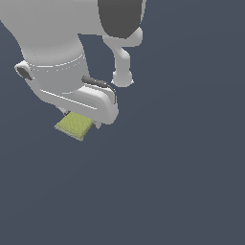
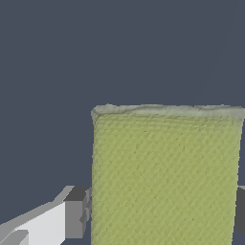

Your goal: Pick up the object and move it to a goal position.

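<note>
Plain dark slate-blue ground surrounds the yellow-green block [image 2: 165,177], which sits squarely between the jaws, both pads at its sides, apparently clamped on it for carrying toward the goal.

We are reaching down with the white arm [image 1: 57,43].
Our pincer [image 2: 162,210] is standing with one grey fingertip [image 2: 76,213] at each side of the block, pads seemingly touching its edges.

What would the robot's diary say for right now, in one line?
claw: around block, closure unclear | block: yellow-green, under claw | goal: not visible
</note>
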`<state>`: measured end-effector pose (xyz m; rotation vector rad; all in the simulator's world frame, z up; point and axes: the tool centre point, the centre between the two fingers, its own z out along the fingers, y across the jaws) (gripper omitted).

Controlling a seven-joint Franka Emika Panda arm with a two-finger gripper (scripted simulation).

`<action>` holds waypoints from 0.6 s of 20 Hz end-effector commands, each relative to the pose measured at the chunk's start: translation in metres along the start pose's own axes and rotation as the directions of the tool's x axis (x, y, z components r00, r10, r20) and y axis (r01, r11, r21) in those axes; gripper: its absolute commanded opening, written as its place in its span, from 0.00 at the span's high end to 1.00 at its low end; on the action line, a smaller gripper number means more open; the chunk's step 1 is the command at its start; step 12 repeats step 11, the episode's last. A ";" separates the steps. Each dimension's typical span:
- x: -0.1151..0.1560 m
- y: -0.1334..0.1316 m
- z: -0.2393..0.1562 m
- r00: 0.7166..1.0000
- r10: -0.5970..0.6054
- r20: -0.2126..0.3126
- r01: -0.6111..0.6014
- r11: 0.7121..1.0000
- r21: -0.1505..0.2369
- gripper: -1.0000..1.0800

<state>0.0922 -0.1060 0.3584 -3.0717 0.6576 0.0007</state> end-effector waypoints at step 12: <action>0.007 0.008 -0.023 1.000 -0.001 -0.001 0.001 1.000 0.000 1.00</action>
